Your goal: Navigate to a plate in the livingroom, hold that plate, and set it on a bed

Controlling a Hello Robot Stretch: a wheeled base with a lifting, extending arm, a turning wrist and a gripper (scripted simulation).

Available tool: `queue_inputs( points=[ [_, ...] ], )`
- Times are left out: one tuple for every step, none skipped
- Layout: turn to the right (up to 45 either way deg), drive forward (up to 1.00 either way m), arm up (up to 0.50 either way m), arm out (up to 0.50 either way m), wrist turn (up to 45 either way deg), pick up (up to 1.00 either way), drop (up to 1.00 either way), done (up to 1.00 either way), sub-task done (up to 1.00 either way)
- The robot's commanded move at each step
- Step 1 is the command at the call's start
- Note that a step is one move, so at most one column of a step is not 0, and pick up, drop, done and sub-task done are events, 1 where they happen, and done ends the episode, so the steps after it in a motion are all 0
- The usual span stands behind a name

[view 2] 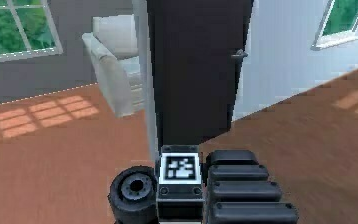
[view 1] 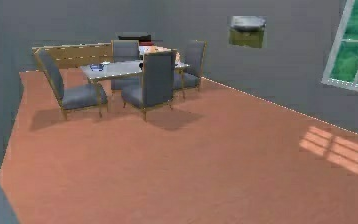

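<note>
Navigating step, I'd say: the table (view 1: 122, 70) stands far left, small things on it (one may be the plate, too small to tell). The gripper (view 2: 135, 195) sits low and near; its grip I cannot tell. Next, drive over there.

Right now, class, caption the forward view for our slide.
Table with grey chairs on a reddish floor; wall picture and window at right.

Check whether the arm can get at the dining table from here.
Probably not. The table stands far ahead across open floor, ringed by chairs, while the arm lies low at the arm side view's bottom, facing a dark door.
</note>
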Motion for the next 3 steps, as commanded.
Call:
queue_inputs(
  points=[
    [45.0, 0.00, 0.00, 0.00, 0.0, 0.00, 0.00, 0.00, 0.00],
    [45.0, 0.00, 0.00, 0.00, 0.0, 0.00, 0.00, 0.00, 0.00],
    [9.0, 0.00, 0.00, 0.00, 0.0, 0.00, 0.00, 0.00, 0.00]
  ],
)
